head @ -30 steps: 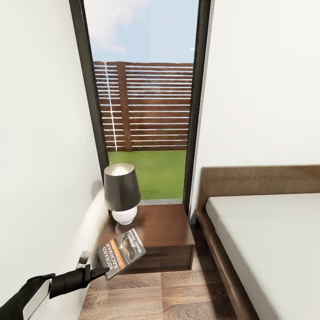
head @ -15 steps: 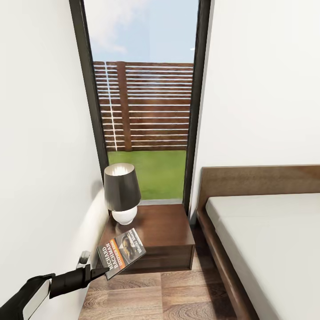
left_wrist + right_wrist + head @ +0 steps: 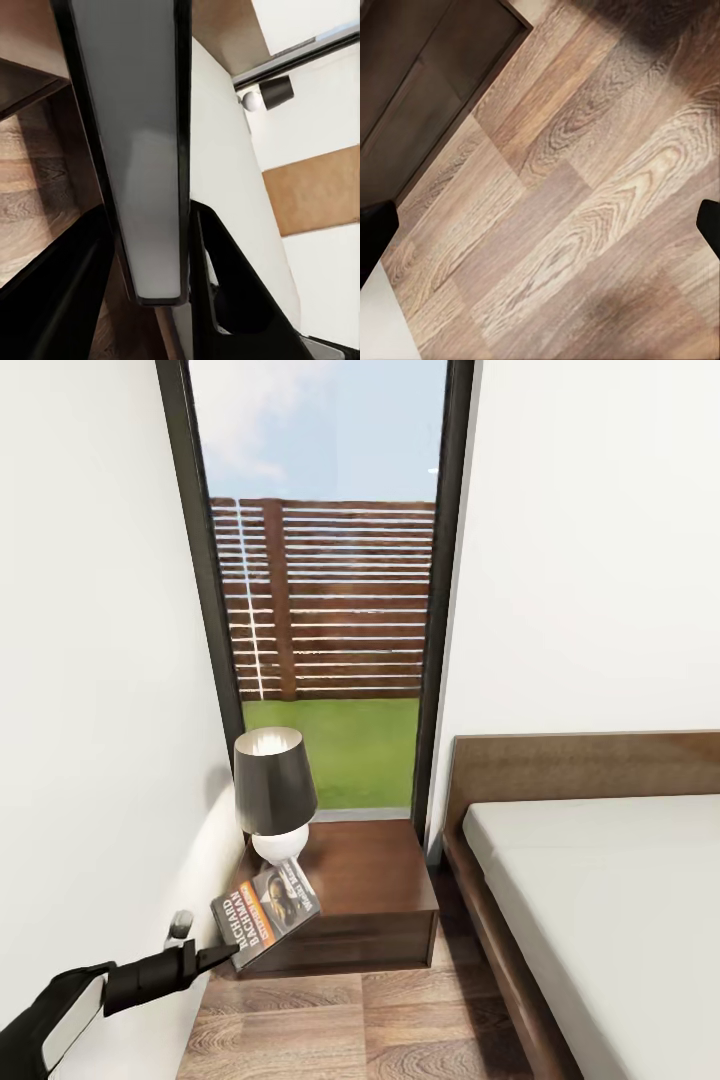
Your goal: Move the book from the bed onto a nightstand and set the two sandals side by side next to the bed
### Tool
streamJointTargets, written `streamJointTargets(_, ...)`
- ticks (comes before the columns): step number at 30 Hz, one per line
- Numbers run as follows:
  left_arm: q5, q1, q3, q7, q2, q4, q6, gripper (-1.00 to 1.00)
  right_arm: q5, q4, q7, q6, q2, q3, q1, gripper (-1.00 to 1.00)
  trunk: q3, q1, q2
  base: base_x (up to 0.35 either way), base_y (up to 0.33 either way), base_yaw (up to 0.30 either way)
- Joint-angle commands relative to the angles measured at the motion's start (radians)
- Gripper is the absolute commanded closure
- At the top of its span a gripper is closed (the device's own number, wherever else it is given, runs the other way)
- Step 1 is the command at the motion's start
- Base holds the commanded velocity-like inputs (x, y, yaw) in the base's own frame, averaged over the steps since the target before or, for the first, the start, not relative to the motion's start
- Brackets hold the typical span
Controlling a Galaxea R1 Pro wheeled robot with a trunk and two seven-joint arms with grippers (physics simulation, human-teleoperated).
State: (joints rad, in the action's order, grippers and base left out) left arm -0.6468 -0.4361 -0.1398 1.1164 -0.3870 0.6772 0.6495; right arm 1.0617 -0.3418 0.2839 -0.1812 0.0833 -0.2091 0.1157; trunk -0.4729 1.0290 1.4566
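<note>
nightstand [image 3: 370,880] | book [image 3: 265,913] pinched in left gripper [image 3: 222,957] jaws, over front-left corner

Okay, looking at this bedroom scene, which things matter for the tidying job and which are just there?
Part of the job:
- book, held in the left end effector
- nightstand

Just there:
- bed
- lamp on the nightstand
- window
</note>
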Motion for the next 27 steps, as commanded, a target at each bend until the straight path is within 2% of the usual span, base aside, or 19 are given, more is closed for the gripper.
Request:
streamJointTargets(1,-0.008,0.002,-0.004,-0.003,-0.001,0.006,0.007,1.0,0.011,0.002,0.003,-0.005,0.001,-0.008,0.001,-1.0,-0.001,0.0,0.001,0.0,0.0,0.0)
streamJointTargets(7,-0.007,0.02,-0.003,-0.012,0.002,0.016,0.007,1.0,0.015,0.035,0.006,-0.006,0.001,-0.012,0.001,-1.0,-0.001,0.0,0.001,0.0,0.0,0.0)
streamJointTargets(27,-0.005,0.023,-0.003,-0.02,0.016,0.015,0.007,1.0,0.016,0.049,0.004,-0.005,0.001,-0.02,0.001,-1.0,-0.001,0.0,0.001,0.0,0.0,0.0)
